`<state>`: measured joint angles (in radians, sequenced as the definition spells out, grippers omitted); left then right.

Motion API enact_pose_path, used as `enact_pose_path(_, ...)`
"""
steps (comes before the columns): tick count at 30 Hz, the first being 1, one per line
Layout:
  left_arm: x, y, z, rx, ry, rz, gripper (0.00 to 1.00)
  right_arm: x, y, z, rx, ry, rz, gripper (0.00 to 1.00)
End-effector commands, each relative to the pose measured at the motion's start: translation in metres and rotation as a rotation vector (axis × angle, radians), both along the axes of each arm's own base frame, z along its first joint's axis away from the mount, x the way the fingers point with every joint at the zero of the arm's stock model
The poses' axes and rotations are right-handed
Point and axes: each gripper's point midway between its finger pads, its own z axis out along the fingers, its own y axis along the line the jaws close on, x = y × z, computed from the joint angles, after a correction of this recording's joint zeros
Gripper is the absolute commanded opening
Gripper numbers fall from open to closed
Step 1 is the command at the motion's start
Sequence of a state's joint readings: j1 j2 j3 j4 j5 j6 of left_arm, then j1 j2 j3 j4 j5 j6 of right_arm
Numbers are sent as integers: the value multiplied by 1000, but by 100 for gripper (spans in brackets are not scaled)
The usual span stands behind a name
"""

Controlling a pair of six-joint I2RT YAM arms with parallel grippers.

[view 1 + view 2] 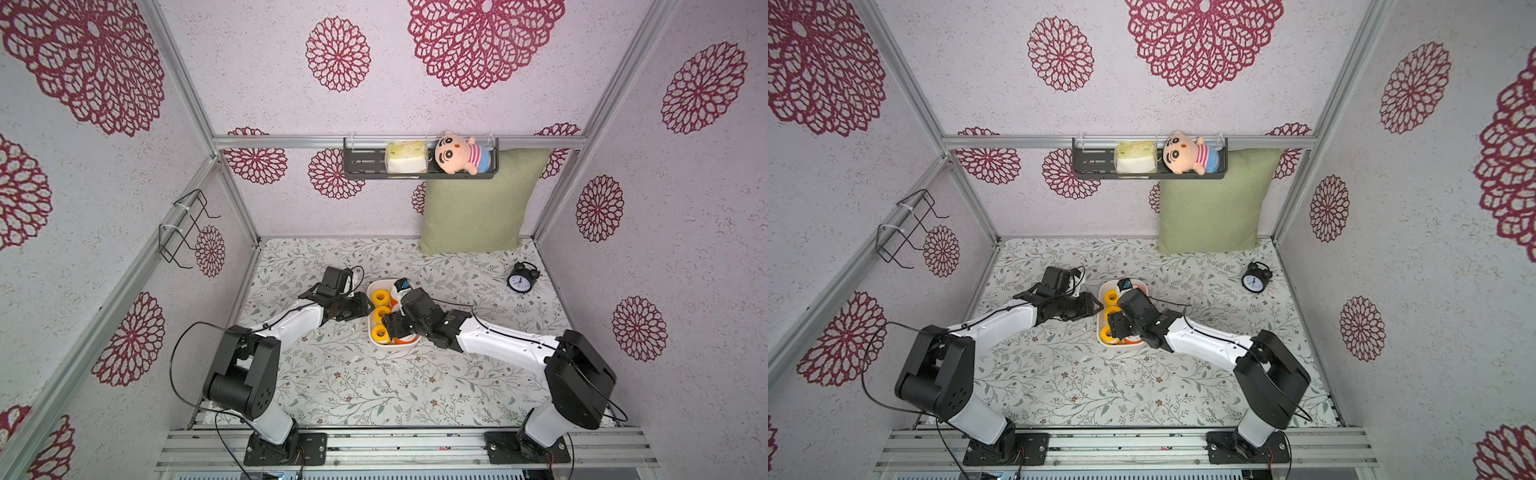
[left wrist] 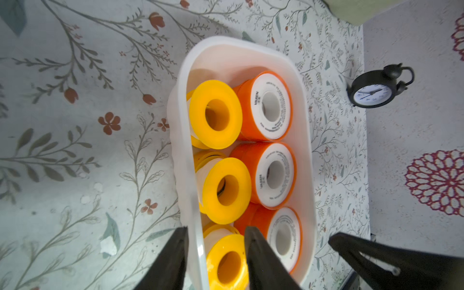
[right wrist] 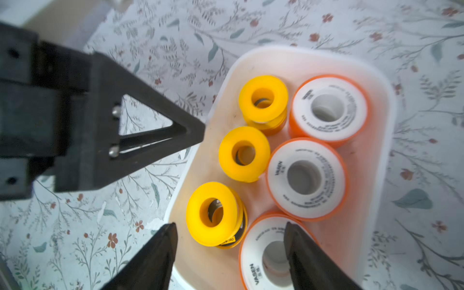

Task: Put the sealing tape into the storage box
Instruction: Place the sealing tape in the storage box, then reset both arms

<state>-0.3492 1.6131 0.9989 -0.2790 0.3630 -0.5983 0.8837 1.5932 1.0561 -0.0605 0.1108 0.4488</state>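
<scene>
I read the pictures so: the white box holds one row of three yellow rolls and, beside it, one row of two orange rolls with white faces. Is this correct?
Not quite. The orange row has three rolls, not two. The left wrist view shows all three orange rolls with white faces, beside the row of three yellow rolls, inside the storage box.

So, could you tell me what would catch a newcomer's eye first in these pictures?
The bright yellow rolls and orange rolls packed in a white box mid-table stand out, with the left pincer and right pincer open over them. Next, the plush doll lying on the black wall shelf above a green cushion.
</scene>
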Motion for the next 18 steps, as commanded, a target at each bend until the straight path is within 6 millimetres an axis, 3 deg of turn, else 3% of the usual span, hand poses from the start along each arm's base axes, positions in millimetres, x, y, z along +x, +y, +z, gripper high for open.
enact_pose_path(1, 9, 12, 41, 53, -133, 38, 50, 21, -19, 41, 135, -123, -102, 76)
enact_pose_path(9, 19, 79, 74, 339, -337, 232, 57, 45, -118, 48, 38, -307, -387, 82)
enact_pose_path(18, 16, 165, 113, 685, -555, 518, 84, 48, -230, 53, -84, -463, -674, 96)
